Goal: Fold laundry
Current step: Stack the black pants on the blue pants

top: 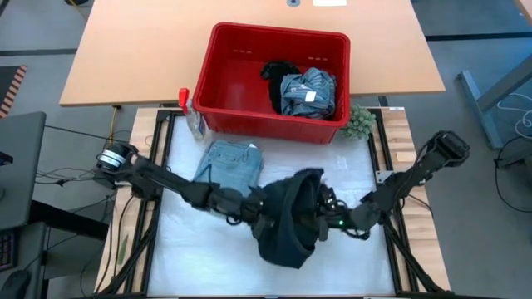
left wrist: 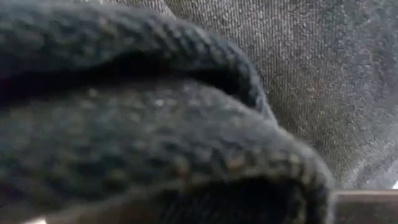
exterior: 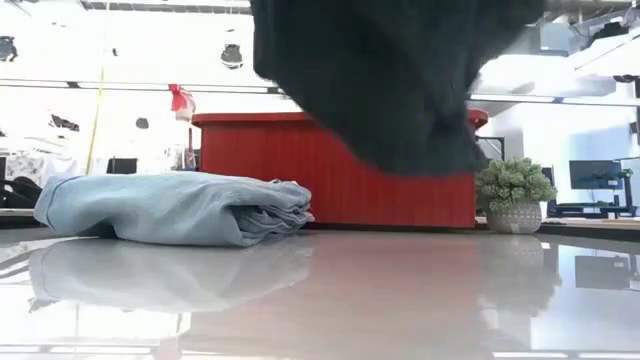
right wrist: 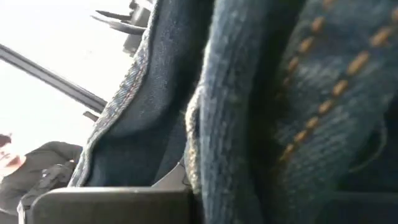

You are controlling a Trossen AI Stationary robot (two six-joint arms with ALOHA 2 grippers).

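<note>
Red basket [top: 229, 75] holds black and grey-blue garments [top: 307, 91]; both grippers' fingers clamp the dark garment [top: 287, 220], lifted clear in the low view.

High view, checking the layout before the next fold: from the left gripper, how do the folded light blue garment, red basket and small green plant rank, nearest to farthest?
From the left gripper, shut on the dark garment:
1. Folded light blue garment, just beyond it, leftward.
2. Red basket, at the table's far edge.
3. Small green plant, far right corner.

The white worktop [top: 208, 249] carries folded light blue jeans [top: 228, 164] at 11 o'clock, a red basket [top: 233, 83] at 12, a green plant [top: 360, 122] at 1.
</note>
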